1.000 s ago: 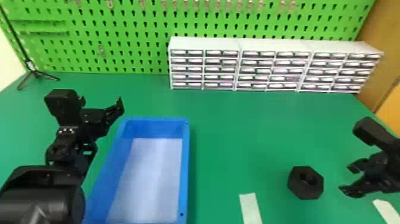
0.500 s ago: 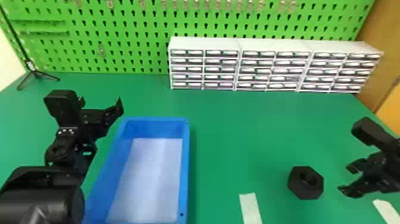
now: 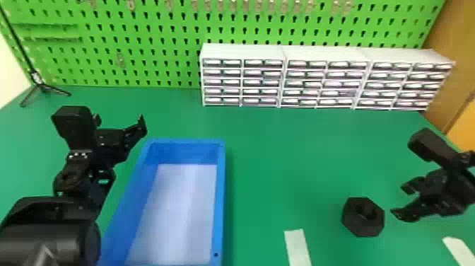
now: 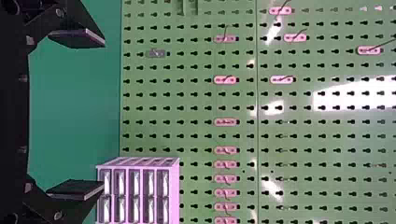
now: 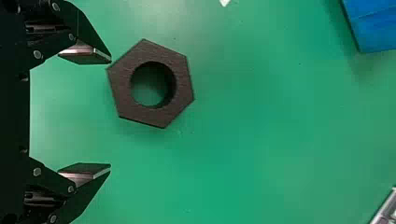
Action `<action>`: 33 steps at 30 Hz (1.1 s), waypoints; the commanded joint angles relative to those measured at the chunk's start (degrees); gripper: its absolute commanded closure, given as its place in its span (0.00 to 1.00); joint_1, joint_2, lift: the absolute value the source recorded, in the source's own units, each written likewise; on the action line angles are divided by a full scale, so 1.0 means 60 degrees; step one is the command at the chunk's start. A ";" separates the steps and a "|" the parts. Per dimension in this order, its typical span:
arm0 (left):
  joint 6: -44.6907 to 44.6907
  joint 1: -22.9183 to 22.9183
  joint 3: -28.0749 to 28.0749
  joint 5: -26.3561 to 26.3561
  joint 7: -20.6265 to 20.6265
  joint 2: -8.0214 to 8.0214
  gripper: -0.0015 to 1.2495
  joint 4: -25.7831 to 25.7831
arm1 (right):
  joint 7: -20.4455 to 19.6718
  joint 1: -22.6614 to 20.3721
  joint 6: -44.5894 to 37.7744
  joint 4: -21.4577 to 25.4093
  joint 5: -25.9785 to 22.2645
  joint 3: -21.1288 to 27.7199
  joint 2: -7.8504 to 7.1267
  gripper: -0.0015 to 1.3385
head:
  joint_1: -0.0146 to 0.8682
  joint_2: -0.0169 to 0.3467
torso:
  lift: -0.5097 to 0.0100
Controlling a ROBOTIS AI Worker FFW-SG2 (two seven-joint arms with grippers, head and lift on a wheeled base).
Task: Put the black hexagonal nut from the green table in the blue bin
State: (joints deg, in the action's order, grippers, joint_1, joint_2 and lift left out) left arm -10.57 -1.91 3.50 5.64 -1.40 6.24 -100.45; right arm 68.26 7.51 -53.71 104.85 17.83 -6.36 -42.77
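The black hexagonal nut (image 3: pixel 363 216) lies flat on the green table (image 3: pixel 282 159), right of the blue bin (image 3: pixel 220 198). My right gripper (image 3: pixel 399 200) stands open just to the right of the nut. In the right wrist view the nut (image 5: pixel 183 79) lies beyond the fingertips of the open right gripper (image 5: pixel 111 113), nearer one finger's line, with nothing between the fingers. A corner of the blue bin (image 5: pixel 373 23) shows there too. My left gripper (image 3: pixel 136 123) is by the bin's far left corner; in the left wrist view the left gripper (image 4: pixel 103 113) is open and holds nothing.
White drawer units (image 3: pixel 244 51) stand along the green pegboard (image 3: pixel 159 39) at the back. Pale strips (image 3: pixel 298 247) lie on the table near the front, one left of the nut and one right. A black tripod (image 3: pixel 41 86) stands at the back left.
My right gripper has shifted very slightly left, toward the nut. The left arm, the nut and the bin look the same as before.
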 commanded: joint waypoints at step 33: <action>0.0005 -0.0062 -0.0086 0.0070 0.0102 0.0000 0.16 -0.0001 | 0.0137 0.1268 0.1379 -0.2577 0.1481 -0.0508 0.1869 0.29 | 0.79 0.12 | 0.80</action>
State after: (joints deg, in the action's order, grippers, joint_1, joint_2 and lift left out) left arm -10.54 -2.19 2.97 6.06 -0.79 6.24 -100.42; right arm 69.17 14.98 -46.07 90.87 26.57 -9.74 -32.01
